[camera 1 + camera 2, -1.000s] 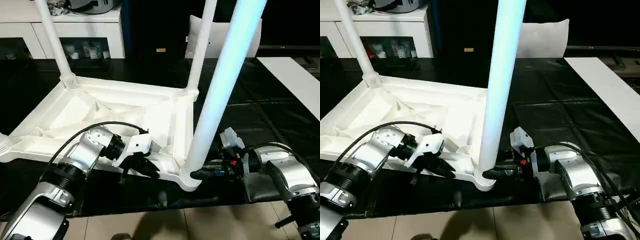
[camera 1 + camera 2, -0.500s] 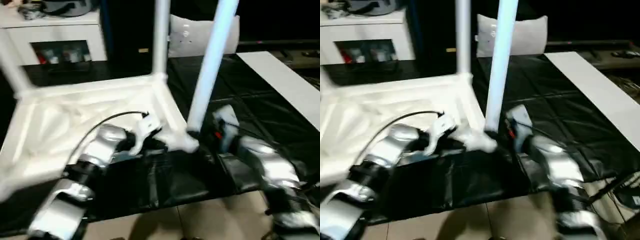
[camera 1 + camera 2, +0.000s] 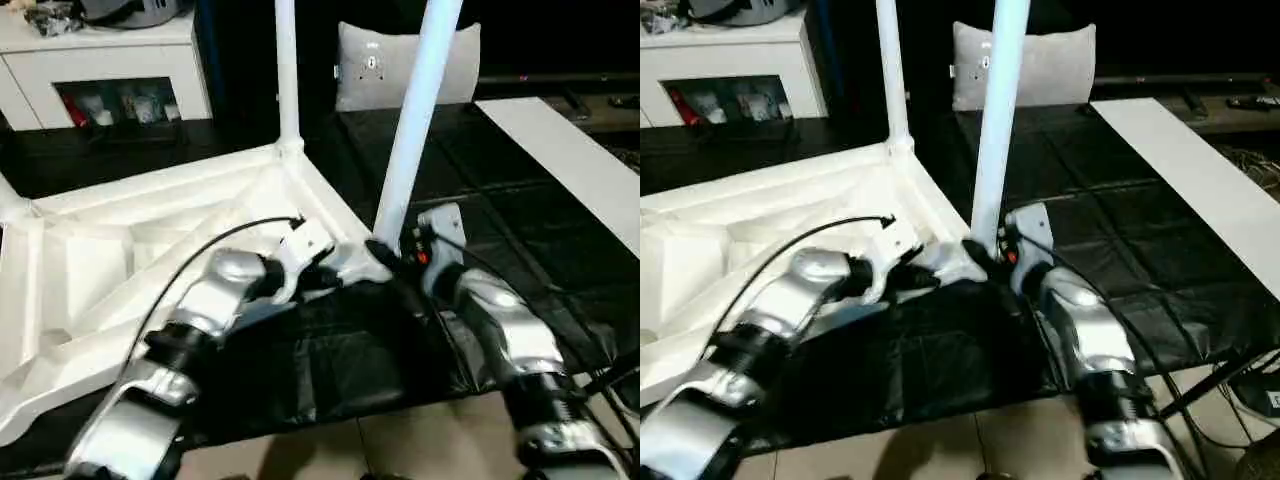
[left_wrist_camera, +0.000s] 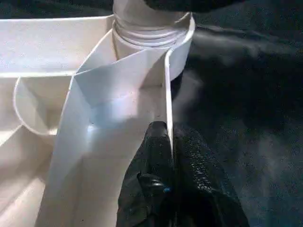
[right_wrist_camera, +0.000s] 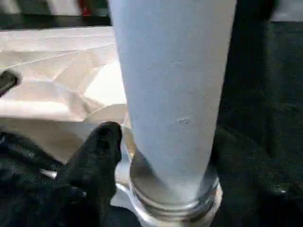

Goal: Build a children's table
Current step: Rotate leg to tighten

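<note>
White plastic, ribbed side up, the tabletop [image 3: 150, 250] lies upside down on a black sheet [image 3: 520, 210] spread over a table, its underside facing the camera. From the corner nearest the robot a pale tube, the near leg [image 3: 412, 120], rises upright out of its round corner socket [image 4: 151, 33]; the threaded base of the tube sits in that socket. A second tube, the far leg [image 3: 287, 70], stands in the corner further back.

The left gripper [image 4: 171, 142] is pinched together on the thin side rim of the tabletop just short of the near socket, one black finger on each face of the rim. The right gripper [image 3: 385, 258] is at the foot of the near leg, on the other side of the corner; one black finger [image 5: 102, 146] lies against the tube's base beside the socket, but the pair is opening, not clamped on it.

Behind the sheet stand a grey cushion [image 3: 405, 62] and a white cabinet [image 3: 100, 60]. A white board [image 3: 560, 150] lies on the sheet to the right. Pale floor tiles [image 3: 400, 450] show at the near edge.
</note>
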